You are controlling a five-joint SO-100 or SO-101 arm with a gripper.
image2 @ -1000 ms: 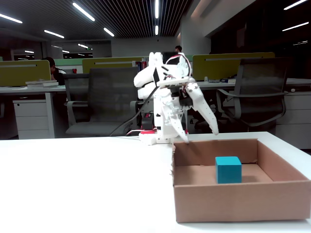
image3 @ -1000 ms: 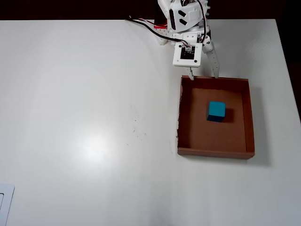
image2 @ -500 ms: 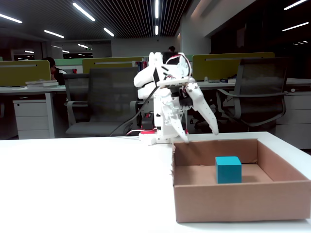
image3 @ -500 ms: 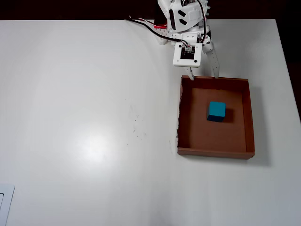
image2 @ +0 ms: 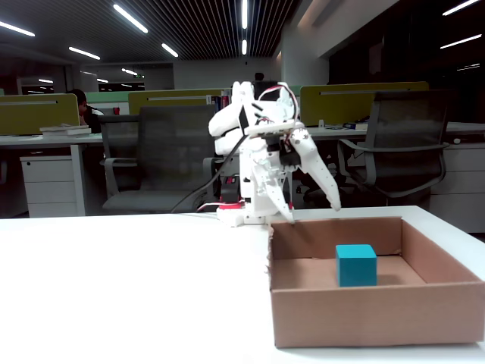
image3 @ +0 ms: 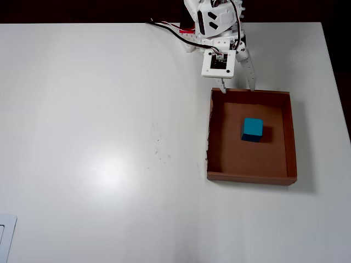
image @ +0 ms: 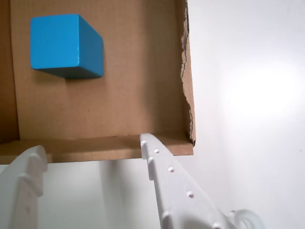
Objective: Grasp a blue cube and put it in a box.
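In the wrist view, the box [image: 95, 148] ran off the top and left edges, and only 2 partial fingers [image: 176, 186] showed. In the fixed view, the box's front wall hid the blue cube's [image2: 356, 264] base. Overhead, the arm [image3: 216, 22] was cut at the top edge.

Cube: the small teal-blue cube [image: 66, 45] is showing plain matt faces, smooth, no gloss.
Box: the shallow brown cardboard box [image3: 290, 137] is looking dull and fibrous, its corner edge beside the cube torn rough [image: 186, 86].
Gripper: the white plastic two-finger gripper [image: 90, 152] is showing smooth, slightly satin fingers [image: 171, 181] with small round holes.
Table: the white tabletop [image3: 98, 137] around the box is looking smooth and semi-glossy, reflecting lamp glare.
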